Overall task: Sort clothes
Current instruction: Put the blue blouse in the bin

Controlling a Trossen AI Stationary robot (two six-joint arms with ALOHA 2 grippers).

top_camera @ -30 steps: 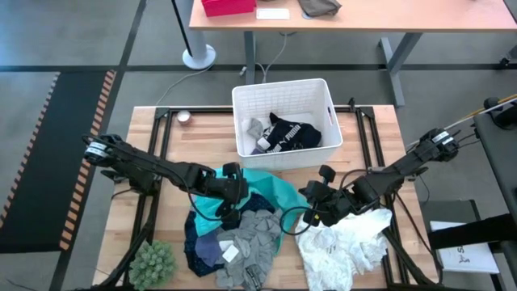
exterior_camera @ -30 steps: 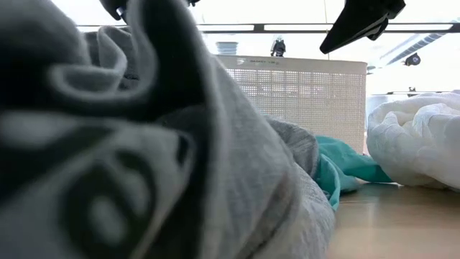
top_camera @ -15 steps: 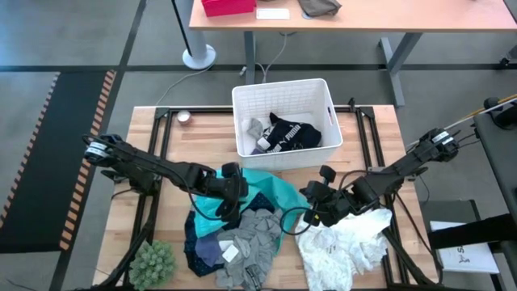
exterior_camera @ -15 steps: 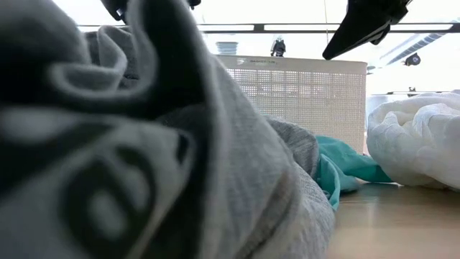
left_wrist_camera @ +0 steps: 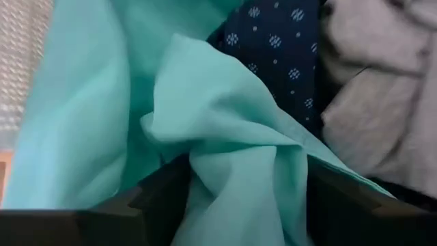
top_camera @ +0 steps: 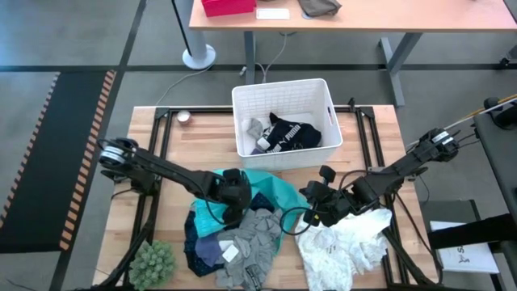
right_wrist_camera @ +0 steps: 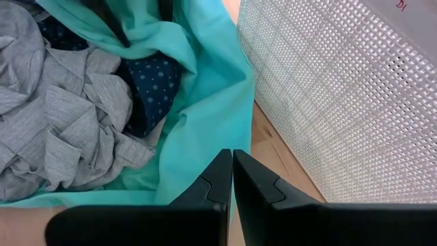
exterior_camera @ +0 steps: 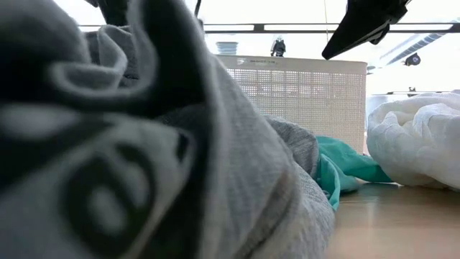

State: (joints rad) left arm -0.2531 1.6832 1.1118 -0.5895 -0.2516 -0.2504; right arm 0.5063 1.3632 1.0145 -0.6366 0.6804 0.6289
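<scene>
Teal fabric [top_camera: 271, 190] lies spread at table centre, its far edge just below the white bin [top_camera: 284, 121], which sits at 12 o'clock. Left gripper [top_camera: 234, 196] is down on the teal garment's 9 o'clock side; in the left wrist view its two fingers [left_wrist_camera: 157, 195] stand wide apart with a raised fold of teal cloth bunched between them, not pinched. Navy dotted garment [top_camera: 206, 242] lies at 7 o'clock of the teal, partly under it. Grey garment [top_camera: 252, 242] sits on top at 6 o'clock, touching both. Large white garment [top_camera: 347, 242] heaped at 4 o'clock of the table. Right gripper [top_camera: 317, 214] hangs above the gap between the teal cloth and the white heap, fingers [right_wrist_camera: 222, 179] pressed together, holding nothing. Inside the bin: a black piece with white print [top_camera: 291, 133] and a grey-striped sock [top_camera: 258, 133] at its 9 o'clock. Green spiky plant [top_camera: 153, 263] stands at the table's 7 o'clock corner. Low view mostly blocked by grey cloth close to the lens
</scene>
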